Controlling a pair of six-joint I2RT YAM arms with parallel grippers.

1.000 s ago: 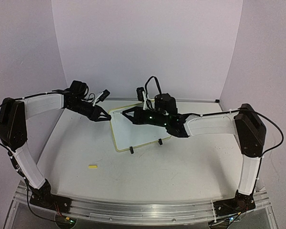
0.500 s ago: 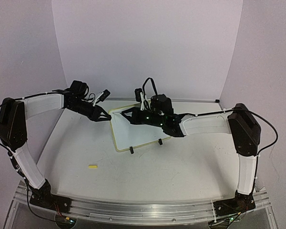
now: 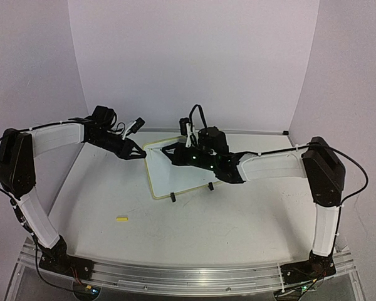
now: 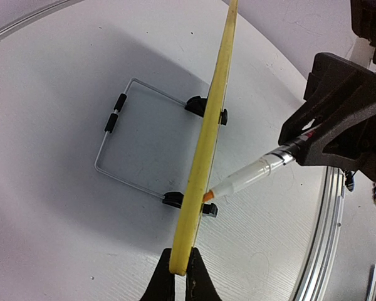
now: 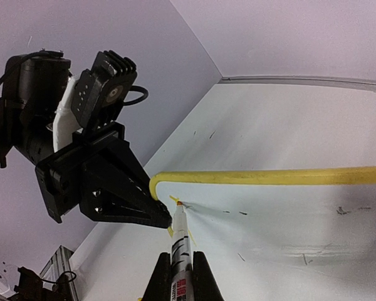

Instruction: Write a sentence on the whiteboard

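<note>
The whiteboard (image 3: 178, 179), white with a yellow rim, stands tilted on two black feet at mid-table. My left gripper (image 3: 141, 155) is shut on its left rim (image 4: 208, 144), fingertips pinching the corner (image 4: 178, 266). My right gripper (image 5: 180, 266) is shut on a marker pen (image 5: 180, 241). The pen's orange tip touches the board face (image 5: 276, 216) near its upper left corner, close to the left fingers (image 5: 156, 216). A short yellow stroke (image 5: 173, 200) lies by the tip, with a few dark specks further right. No readable sentence shows on the face.
A small yellow pen cap (image 3: 121, 218) lies on the table in front of the board at the left. A wire stand (image 4: 113, 150) props the board from behind. Purple walls close in the back and sides, and a metal rail (image 3: 188, 276) runs along the near edge.
The right arm has moved slightly right and toward the front, shifting the marker tip a little near the board's upper left corner. The left arm and the board have stayed put.
</note>
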